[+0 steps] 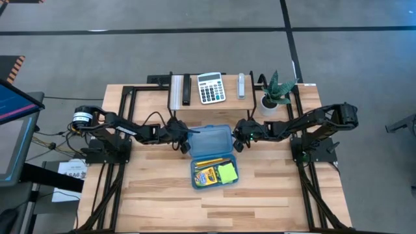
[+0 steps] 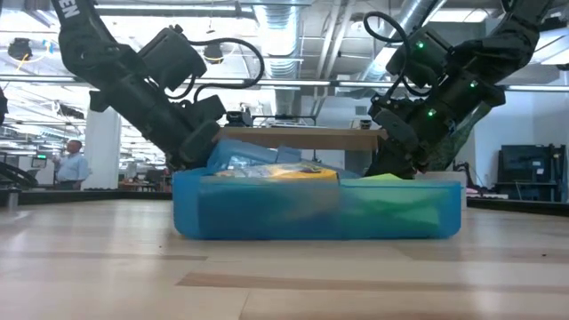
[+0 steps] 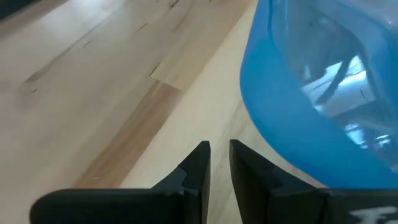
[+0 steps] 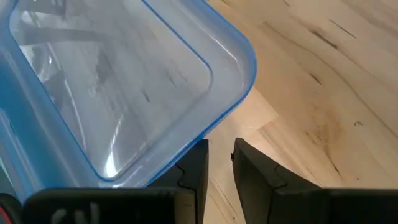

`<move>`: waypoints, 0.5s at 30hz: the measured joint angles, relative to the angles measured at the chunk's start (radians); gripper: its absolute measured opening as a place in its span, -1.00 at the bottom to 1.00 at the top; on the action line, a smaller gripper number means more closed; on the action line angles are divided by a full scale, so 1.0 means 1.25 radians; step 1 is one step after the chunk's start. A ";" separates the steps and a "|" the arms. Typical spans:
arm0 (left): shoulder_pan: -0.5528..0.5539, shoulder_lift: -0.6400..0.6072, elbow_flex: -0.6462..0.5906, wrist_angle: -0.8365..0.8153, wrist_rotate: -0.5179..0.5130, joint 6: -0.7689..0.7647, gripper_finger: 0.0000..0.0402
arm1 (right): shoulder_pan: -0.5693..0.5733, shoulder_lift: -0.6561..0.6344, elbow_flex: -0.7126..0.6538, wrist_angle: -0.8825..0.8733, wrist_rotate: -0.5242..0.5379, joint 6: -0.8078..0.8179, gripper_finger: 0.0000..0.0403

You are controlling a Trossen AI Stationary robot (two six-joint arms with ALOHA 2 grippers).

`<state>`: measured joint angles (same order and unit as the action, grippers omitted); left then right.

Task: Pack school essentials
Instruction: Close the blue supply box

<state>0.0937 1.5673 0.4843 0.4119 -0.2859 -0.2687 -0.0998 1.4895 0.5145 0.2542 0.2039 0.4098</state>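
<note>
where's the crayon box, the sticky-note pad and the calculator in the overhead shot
crayon box (image 1: 205,176): high view, middle of its yellow-green face, inside the blue case.
sticky-note pad (image 1: 227,171): high view, centre of the lime-green top sheet.
calculator (image 1: 210,88): high view, on its keypad, at the table's far edge.

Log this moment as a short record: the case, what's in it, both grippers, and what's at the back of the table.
case: blue pencil case, lid open
contents: crayon box, lime-green sticky-note pad, pencils
left gripper: at lid's left corner, fingers nearly closed, holding nothing
right gripper: at lid's right corner, narrow gap, holding nothing
back of table: calculator, potted plant
</note>
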 joint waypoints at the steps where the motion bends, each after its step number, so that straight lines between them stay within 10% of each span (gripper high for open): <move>1: 0.000 0.000 0.000 -0.003 0.000 0.000 -0.77 | 0.000 0.000 0.000 0.000 0.000 0.000 -0.52; 15: 0.001 0.000 -0.002 -0.007 -0.007 0.033 -0.76 | 0.028 -0.117 -0.001 -0.062 0.002 -0.015 -0.52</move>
<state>0.0944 1.5673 0.4824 0.4030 -0.2950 -0.2276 -0.0652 1.3438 0.5133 0.1764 0.2063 0.3912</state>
